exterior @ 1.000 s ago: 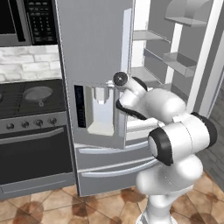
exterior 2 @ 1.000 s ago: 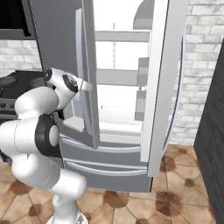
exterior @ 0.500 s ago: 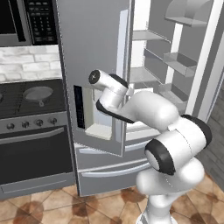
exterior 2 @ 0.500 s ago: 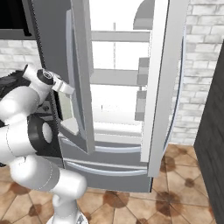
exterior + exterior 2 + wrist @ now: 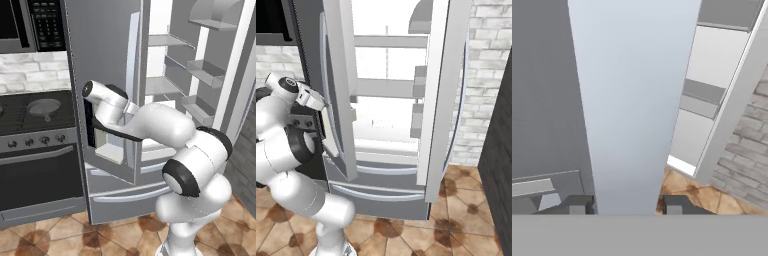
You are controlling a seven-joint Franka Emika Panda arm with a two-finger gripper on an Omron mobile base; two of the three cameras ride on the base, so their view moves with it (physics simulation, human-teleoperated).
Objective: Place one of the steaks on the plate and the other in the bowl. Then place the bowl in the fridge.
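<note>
I see the fridge (image 5: pixel 401 100) standing open, its left door (image 5: pixel 107 75) swung further out than a second ago. My gripper (image 5: pixel 626 204) straddles that door's handle, fingers parted; contact is probably there, though hard to confirm.

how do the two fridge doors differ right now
The left door carries a water dispenser on its front and the arm reaches across it; the right door has neither. The right door shows shelves on its inside face. Both are stainless steel and swung open.
</note>
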